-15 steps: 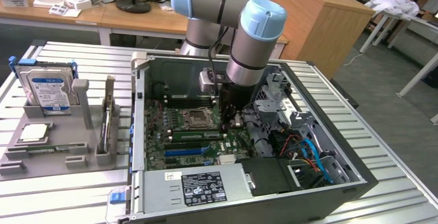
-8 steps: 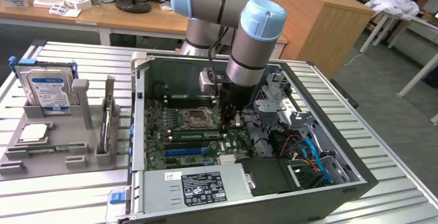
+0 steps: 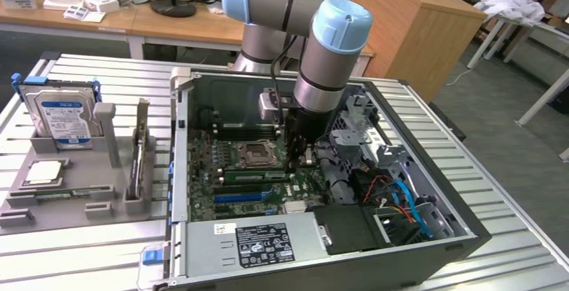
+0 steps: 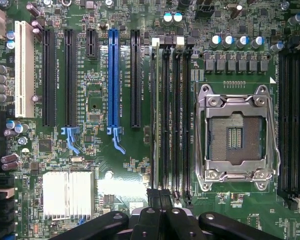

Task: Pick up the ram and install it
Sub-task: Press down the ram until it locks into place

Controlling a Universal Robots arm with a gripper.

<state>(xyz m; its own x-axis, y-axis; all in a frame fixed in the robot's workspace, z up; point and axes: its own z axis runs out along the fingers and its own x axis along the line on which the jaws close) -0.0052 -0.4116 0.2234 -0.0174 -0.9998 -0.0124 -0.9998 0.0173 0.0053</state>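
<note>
Ram: the ram (image 4: pixel 159 115) stands on edge in the memory slot closest to the long black card slots. It runs straight out from beneath my fingertips, and from above it is only a thin green line.
Fingers: my fingers (image 4: pixel 151 205) are fully closed, tips together over the near end of the ram. I cannot tell whether they pinch its edge or merely sit on it.
Gripper: my gripper (image 4: pixel 158 197) points straight down into the open computer case (image 3: pixel 182 171).
Wrist view alone: the neighbouring memory slots (image 4: pixel 180 115) lie just beside the ram. Past them, further from my tips, is the open processor socket (image 4: pixel 236 137). On the other side of the ram is the blue card slot (image 4: pixel 113 80), and beyond that the finned heat sink (image 4: pixel 68 195).
Exterior view alone: my gripper (image 3: pixel 298 154) stands over the ram (image 3: pixel 253 175), which is a short green strip below the socket (image 3: pixel 256 151). The grey tray (image 3: pixel 53 214) sits outside the case, well away from my fingers, with a hard drive (image 3: pixel 62 114) upright in it.
Edges: the drive cage (image 3: pixel 356 131) and the coloured cables (image 3: pixel 400 198) crowd one side of my wrist. The power supply (image 3: pixel 258 241) closes off the near end of the case.
Open room: the case top is open, and the board around the socket lies low.
</note>
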